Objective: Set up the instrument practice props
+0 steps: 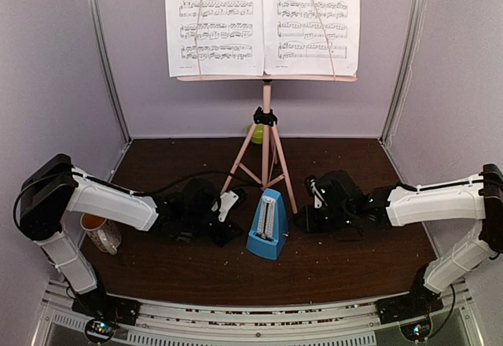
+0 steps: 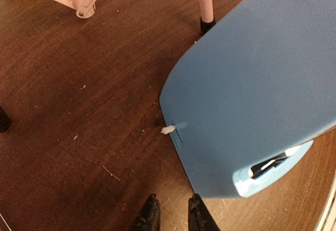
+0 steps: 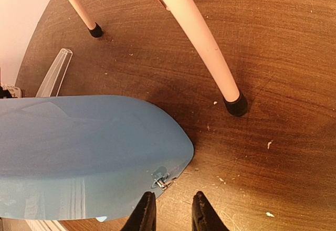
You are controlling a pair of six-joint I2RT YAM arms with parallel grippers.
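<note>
The pink tripod music stand point(image 1: 266, 138) stands at the back middle. Two white sheet-music pages point(image 1: 262, 20) rest side by side on its desk. The small blue pyramid metronome point(image 1: 267, 226) stands upright on the table in front of the stand's legs. My left gripper point(image 1: 234, 224) is low beside the metronome's left side. In the left wrist view point(image 2: 172, 215) its jaws are slightly apart and empty, next to the blue body point(image 2: 252, 84). My right gripper point(image 1: 302, 216) is low on the metronome's right. Its jaws point(image 3: 172, 212) are slightly apart and empty, by the blue body point(image 3: 79, 147).
A cream mug point(image 1: 100, 232) stands at the left under my left arm. A lime-green bowl point(image 1: 255, 134) peeks out behind the stand's pole. Stand feet point(image 3: 235, 105) rest close to the metronome. A clear plastic piece point(image 3: 54, 73) shows beyond the metronome.
</note>
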